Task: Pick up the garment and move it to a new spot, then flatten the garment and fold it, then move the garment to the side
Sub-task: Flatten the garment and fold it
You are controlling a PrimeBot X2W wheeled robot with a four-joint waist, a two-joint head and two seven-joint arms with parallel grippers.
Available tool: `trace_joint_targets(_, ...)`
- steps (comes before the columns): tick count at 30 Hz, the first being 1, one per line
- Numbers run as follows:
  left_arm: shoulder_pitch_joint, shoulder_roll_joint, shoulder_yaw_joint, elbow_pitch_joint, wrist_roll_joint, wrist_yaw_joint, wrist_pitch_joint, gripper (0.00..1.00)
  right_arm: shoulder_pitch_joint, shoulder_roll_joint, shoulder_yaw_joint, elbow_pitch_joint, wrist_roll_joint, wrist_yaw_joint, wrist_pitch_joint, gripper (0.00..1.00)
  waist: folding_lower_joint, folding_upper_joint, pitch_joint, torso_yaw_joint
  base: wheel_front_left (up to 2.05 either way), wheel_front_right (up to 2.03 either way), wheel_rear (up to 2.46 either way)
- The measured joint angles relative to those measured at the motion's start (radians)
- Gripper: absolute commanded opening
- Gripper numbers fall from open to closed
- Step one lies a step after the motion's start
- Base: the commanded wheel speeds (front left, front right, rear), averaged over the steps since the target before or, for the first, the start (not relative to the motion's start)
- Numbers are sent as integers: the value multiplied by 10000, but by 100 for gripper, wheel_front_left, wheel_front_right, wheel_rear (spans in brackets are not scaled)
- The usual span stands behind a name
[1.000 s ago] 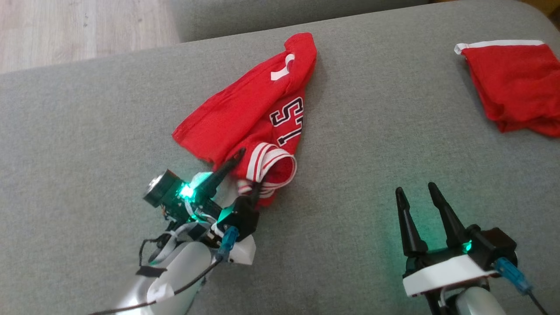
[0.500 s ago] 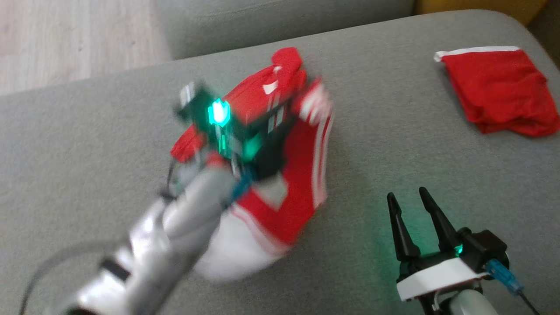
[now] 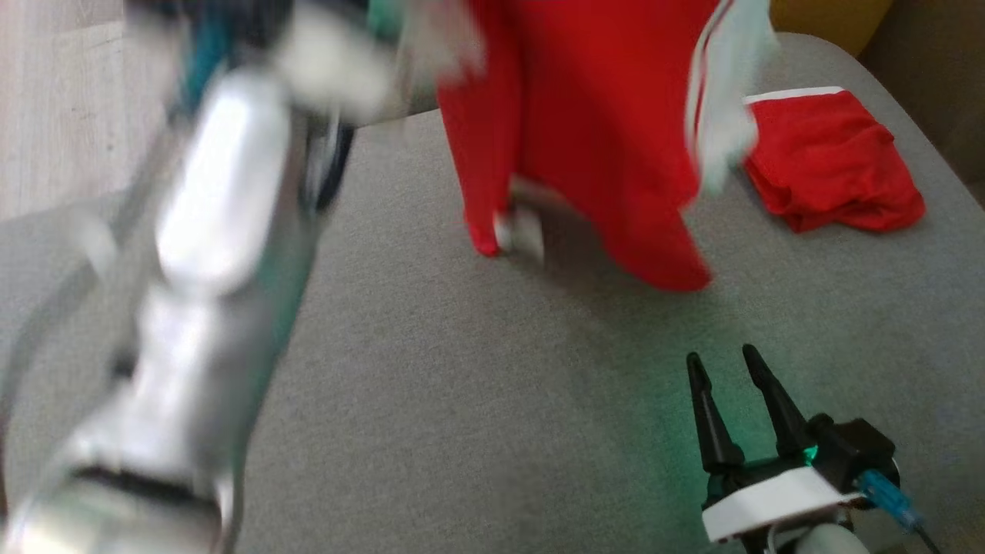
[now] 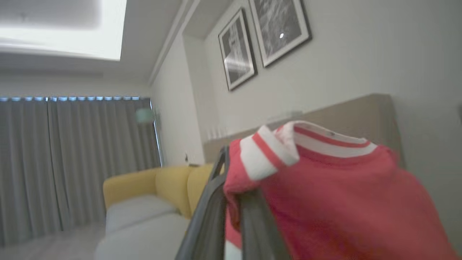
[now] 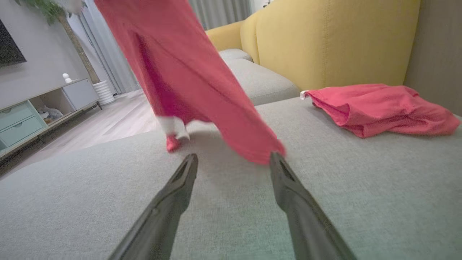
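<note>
- The left gripper (image 4: 231, 202) was up high, its two dark fingers pinched together on the striped white-and-red trim of the red garment (image 3: 600, 138).
- From the left wrist view, that trim bunched right over the fingertips and the rest of the cloth draped away to one side.
- The garment hung in the air above the grey cushion (image 3: 477, 400), spread long and loose, smeared with blur in the head view.
- Its lower corners dangled close to the cushion; I couldn't tell whether they brushed it.
- The left forearm (image 3: 208, 254) swept across the near left, pale and badly blurred.
- The right gripper (image 3: 722, 362) sat low at the near right, fingers well apart, gripping nothing, tips aimed towards the hanging cloth.
- In the right wrist view one hanging corner showed just beside the tip of one right finger (image 5: 288, 187).
- A second red cloth (image 3: 835, 161) lay crumpled on the far right of the cushion, its left edge just overlapped by the lifted one in the head view.
- A yellow sofa (image 5: 335, 43) stood behind it.
</note>
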State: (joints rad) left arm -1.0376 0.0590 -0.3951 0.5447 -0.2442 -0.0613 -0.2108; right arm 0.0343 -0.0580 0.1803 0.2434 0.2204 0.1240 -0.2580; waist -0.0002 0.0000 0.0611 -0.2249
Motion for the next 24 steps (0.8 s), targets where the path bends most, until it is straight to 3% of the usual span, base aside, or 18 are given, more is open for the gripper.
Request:
trace_joint_targets(8, 5693, 709, 337, 805, -1099, 4, -209, 0, 153, 84, -288, -111, 58, 0, 0, 100, 1, 0, 175, 283, 0, 0, 0)
trace_joint_targets(10, 6893, 988, 523, 437, -943, 384, -347, 0, 174, 94, -414, -128, 69, 0, 0, 100, 2, 0, 240, 467, 0, 0, 0)
trace_joint_targets(13, 7594, 1292, 926, -257, -658, 617, -384, 4, 182, 94, -514, -153, 65, 0, 0, 100, 1, 0, 325, 724, 0, 0, 0)
trace_joint_targets(14, 7710, 1350, 1129, -437, -564, 685, -385, 13, 181, 94, -510, -153, 44, 0, 0, 100, 2, 0, 359, 809, 0, 0, 0)
trace_joint_targets(15, 7778, 1388, 1327, -589, -541, 782, -385, 82, 177, 94, -497, -153, 15, 0, 0, 100, 2, 0, 394, 880, 0, 0, 0)
trace_joint_targets(16, 7822, 1450, 1457, -821, -460, 880, -385, 100, 174, 92, -493, -153, -15, 0, 0, 100, 1, 0, 439, 937, 0, 0, 0)
trace_joint_targets(24, 7784, 1964, 1406, -3026, 997, 865, -416, 100, -86, 35, -380, -165, -15, 0, 0, 100, 2, 0, 729, 980, 0, 0, 0)
